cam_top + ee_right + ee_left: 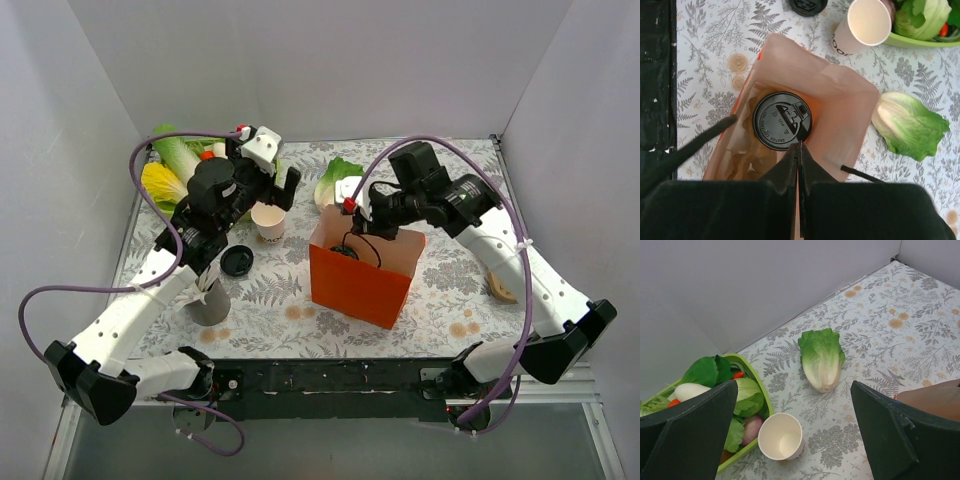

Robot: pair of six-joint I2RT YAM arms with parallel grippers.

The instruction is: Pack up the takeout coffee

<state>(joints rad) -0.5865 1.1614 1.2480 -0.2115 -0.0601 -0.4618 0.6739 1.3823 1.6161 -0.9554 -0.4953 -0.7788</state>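
The takeout coffee [782, 121], a cup under a black round lid, stands upright inside the orange paper bag [852, 97]. From the top view only its dark lid [345, 251] shows within the bag [360, 285]. My right gripper [799, 146] hangs just above the bag's opening at the lid's near edge. Its jaws are shut together with nothing visible between them. It sits over the bag's back rim in the top view [368, 214]. My left gripper [794, 387] is wide open and empty, hovering above a lidless white cup [781, 436] to the left of the bag [274, 190].
The lidless white cup [268, 221] stands beside a green tray [761, 390] of vegetables. A loose black lid [236, 262] lies near a grey cup holding utensils [210, 302]. A lettuce head [335, 180] lies behind the bag. A wooden item [501, 286] lies at right.
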